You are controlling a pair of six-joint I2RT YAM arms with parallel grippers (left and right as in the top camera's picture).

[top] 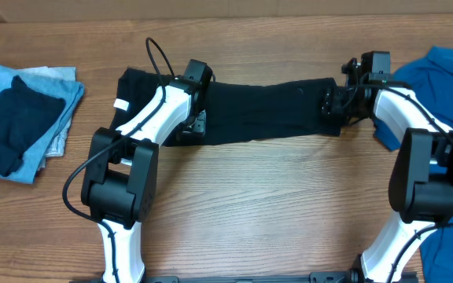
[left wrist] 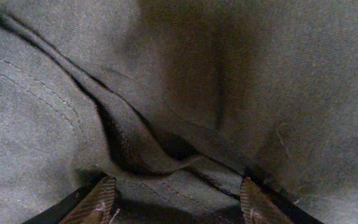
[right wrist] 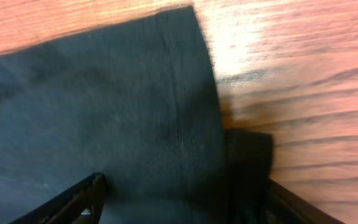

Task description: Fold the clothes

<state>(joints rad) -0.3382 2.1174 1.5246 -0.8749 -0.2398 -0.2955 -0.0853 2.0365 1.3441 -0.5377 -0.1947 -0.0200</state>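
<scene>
The black shirt (top: 266, 110) lies on the wooden surface (top: 250, 204) as a long folded band. Seen from overhead it sits toward 12 o'clock and runs from about 10 o'clock to 2 o'clock. Its small white label (top: 121, 104) shows at the 9 o'clock end.

The left arm (top: 144, 118) reaches up from 7 o'clock to the band's left part. The right arm (top: 403, 106) comes up from 5 o'clock to the band's right end.

In the left wrist view the left fingers (left wrist: 101, 202) stand wide apart at the bottom edge, one at 7 o'clock and one at 5 o'clock. The shirt fills that view. A raised fold with a stitched hem runs from 10 o'clock down into the gap between the fingers, and neither finger presses it.

In the right wrist view the right fingers (right wrist: 89, 196) are also spread wide, low in the frame. The shirt's corner points toward 12 o'clock, and its side edge drops toward 6 o'clock between the fingers. Bare wood lies from 1 o'clock round to 4 o'clock, and nothing is clamped.

A blue shirt (top: 439, 75) lies at 3 o'clock, partly under the right arm. At 9 o'clock, well apart from the black shirt, a dark garment (top: 14, 122) rests on a light blue cloth (top: 61, 94).
</scene>
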